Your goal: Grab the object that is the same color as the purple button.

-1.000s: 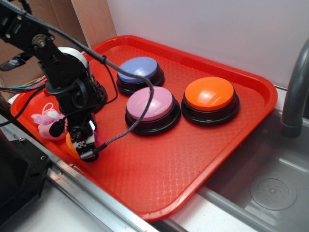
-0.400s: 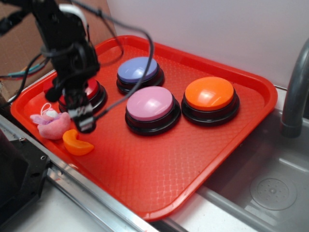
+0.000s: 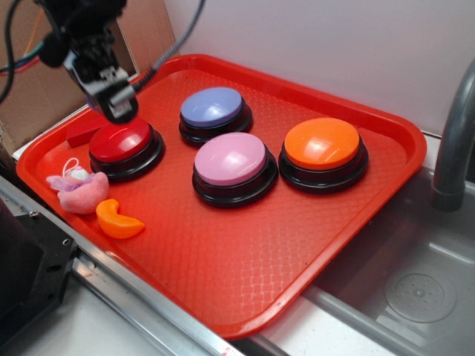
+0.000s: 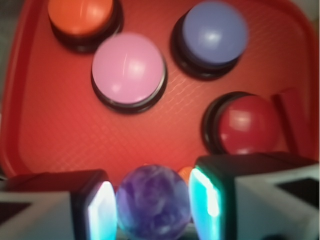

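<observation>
No brand, label or writing can be read on any button or on the red tray [image 3: 356, 222]. The claw [image 4: 150, 205] is clenched on the purple marbled ball [image 4: 153, 202], which sits pinched between its two pads [image 4: 102, 210], high above the red button [image 3: 121, 141] at the tray's back left. Against the frame a second ago, the claw has risen from the tray floor beside the pink plush toy [image 3: 80, 190], uncovering the orange crescent [image 3: 117, 221].
</observation>
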